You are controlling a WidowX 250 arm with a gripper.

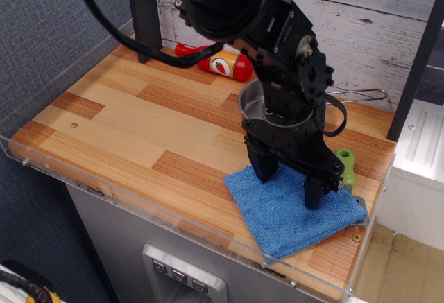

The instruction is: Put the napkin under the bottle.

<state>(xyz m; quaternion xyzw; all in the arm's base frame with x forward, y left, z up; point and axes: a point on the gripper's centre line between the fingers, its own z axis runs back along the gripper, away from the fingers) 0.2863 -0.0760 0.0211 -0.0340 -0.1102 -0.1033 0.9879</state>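
Even, bright light falls from above on the bench (139, 123), leaving only a soft shadow beneath the arm on the blue cloth (288, 209). Focus is sharp throughout; the clear plastic rim shows faint glare.

One blue napkin (288, 209) lies at the near right of the wooden table (125, 130). One red bottle (220, 61) lies on its side at the far edge, partly hidden behind the arm. One steel pan (254, 99) sits to the right of the bottle, with one wire handle (361, 94) reaching right; most of the pan is covered by the arm. One green-handled tool (345, 164) shows at the right edge, just beyond the napkin. One black gripper (286, 182), with two fingers spread apart, stands over the napkin. Two dark posts rise at the back, one far left (143, 12) and one far right (416, 67).
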